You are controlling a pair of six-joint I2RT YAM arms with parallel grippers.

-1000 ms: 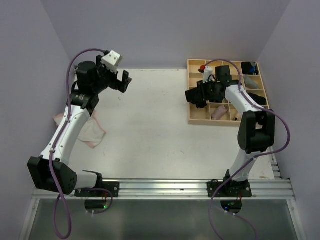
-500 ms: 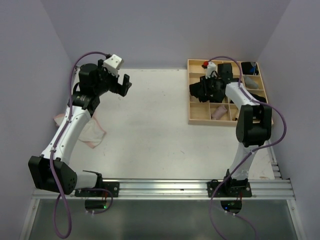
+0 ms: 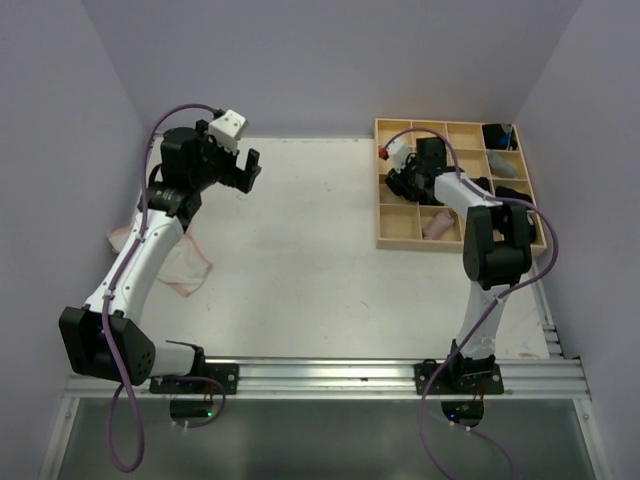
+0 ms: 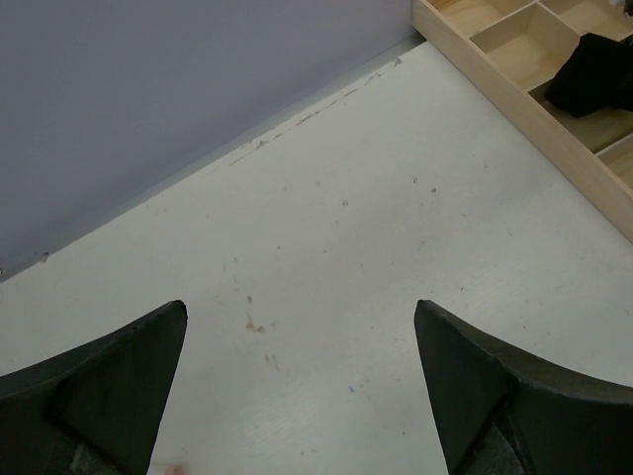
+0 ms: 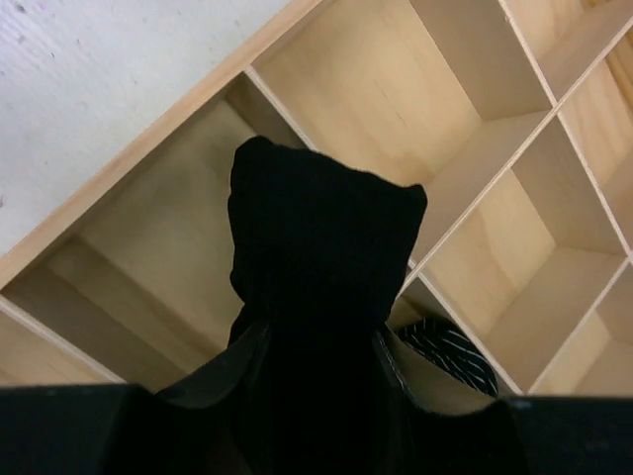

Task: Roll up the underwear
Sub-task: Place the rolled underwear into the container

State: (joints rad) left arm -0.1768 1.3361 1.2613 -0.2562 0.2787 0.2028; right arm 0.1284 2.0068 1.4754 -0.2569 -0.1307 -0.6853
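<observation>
Underwear in hand: a black roll (image 5: 316,237), bundled tight enough to hang as one lump.
Where it is: over the wooden grid tray (image 3: 398,243), above the column of cells along the tray's left wall. From the right wrist view it straddles a divider, so I cannot tell which cell it is meant for.
Right gripper (image 5: 318,341): fingers partly closed and pinching the roll from both sides. I judge the grip is there to keep the bundle from springing loose before it goes into a cell.
Left gripper (image 4: 299,317): fingers spread wide and holding nothing, raised over the bare table (image 4: 326,228) near the back wall. I read this as parked out of the way, ready for the next piece.
Other underwear: a whitish piece (image 3: 185,265) with pink edging lies flat on the table under the left arm, well apart from the tray and not yet rolled.
Neighbouring cell: a striped cloth (image 5: 443,348) sits just beside the roll, so I would lower carefully to avoid snagging it.
Stage, as I judge it: stowing a finished roll, with at least one more to do.
</observation>
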